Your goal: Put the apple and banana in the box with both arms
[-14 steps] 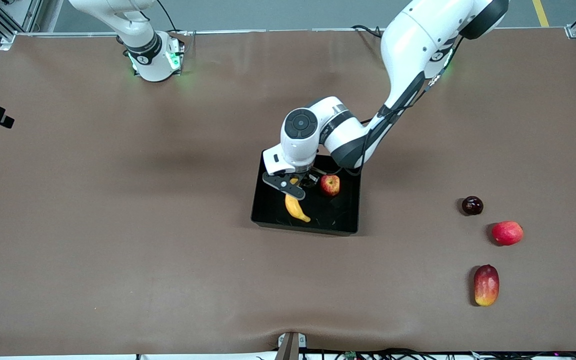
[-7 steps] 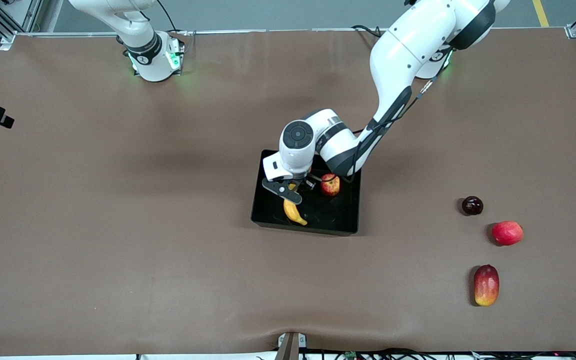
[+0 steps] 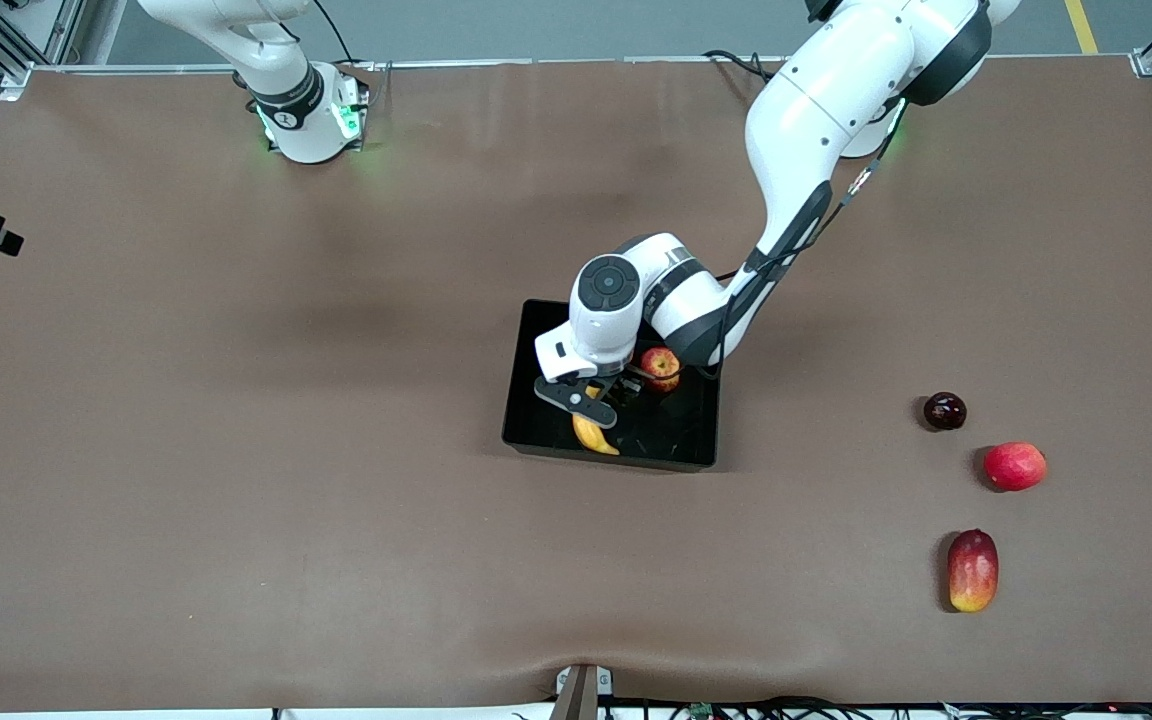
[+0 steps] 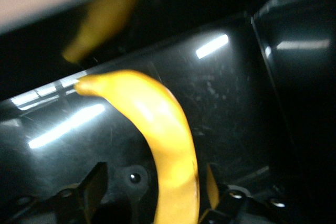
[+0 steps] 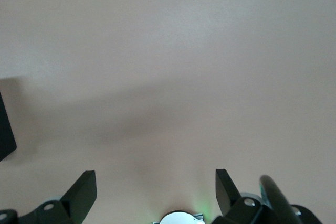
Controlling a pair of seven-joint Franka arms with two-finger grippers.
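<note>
Both fruits in box; left tool over banana.

The banana [image 3: 593,435] lies in the black box [image 3: 702,428] at its wall nearer the front camera; the apple [image 3: 660,367] sits in the box, farther from that camera. The left tool [image 3: 600,403] hangs over the banana, fingers [image 4: 93,188] apart on either side. The right tool [image 5: 156,188] waits over bare table [image 3: 236,450], fingers apart.

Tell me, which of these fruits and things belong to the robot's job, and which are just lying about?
Part of the job: apple, banana, black box, left gripper.

Just lying about: dark maroon fruit, red-pink fruit, mango.
</note>
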